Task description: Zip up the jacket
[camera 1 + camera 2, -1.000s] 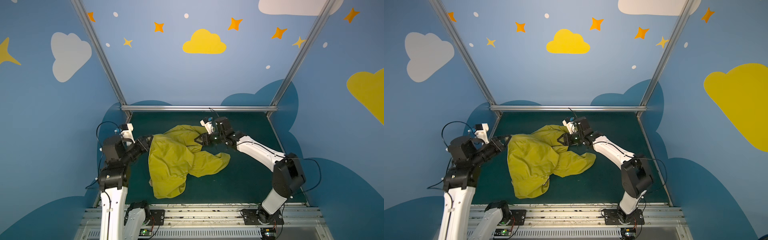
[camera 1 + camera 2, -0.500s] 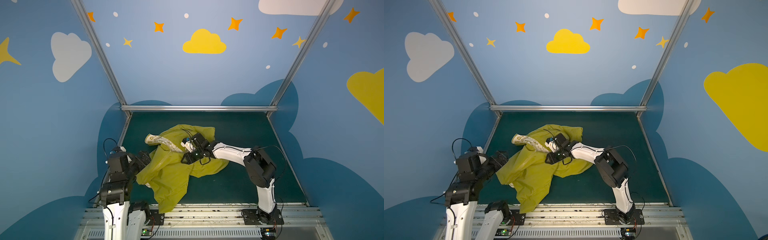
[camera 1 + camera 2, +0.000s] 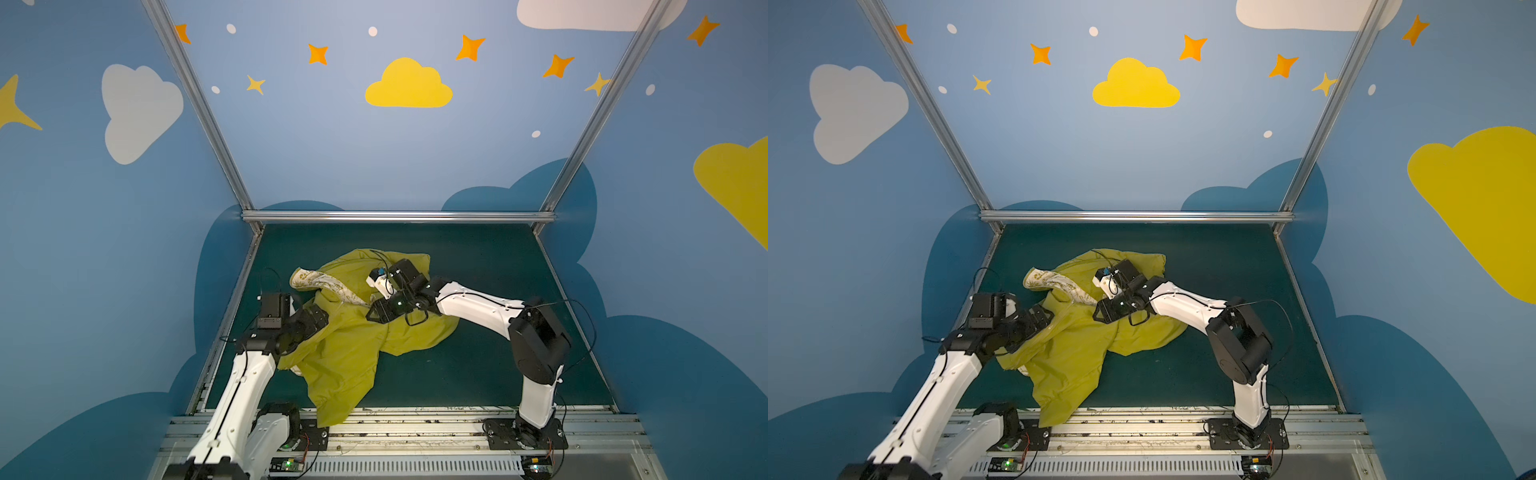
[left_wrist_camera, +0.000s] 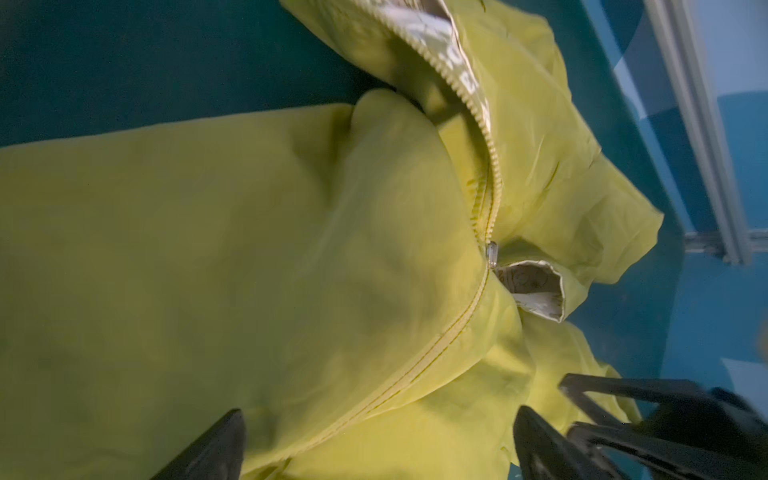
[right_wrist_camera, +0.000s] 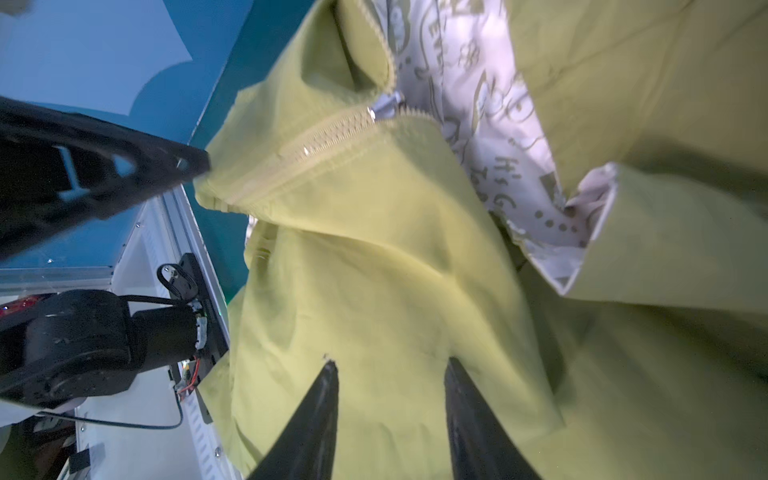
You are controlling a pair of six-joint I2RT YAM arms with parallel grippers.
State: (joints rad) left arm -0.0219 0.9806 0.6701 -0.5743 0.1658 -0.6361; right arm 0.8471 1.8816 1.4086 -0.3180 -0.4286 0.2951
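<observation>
Since half a second earlier the right elbow has swung out slightly to the right, and the left arm [image 3: 249, 374] has reached forward, while the jacket [image 3: 349, 353] lies crumpled left of centre on the green worktop [image 3: 498, 374], its hem at the front rail [image 3: 415, 419] and a flap of printed lining [image 3: 320, 284] turned out at its far left. Left gripper [image 4: 380, 411]: at the jacket's left edge, jaws spread wide over the fabric, clamping nothing; right gripper [image 5: 392, 361]: over the jacket's middle, jaws partly apart above the fabric, a pinch impossible to confirm. Zipper slider [image 4: 492, 253]: partway along, teeth joined on the hem side and parted beyond.
</observation>
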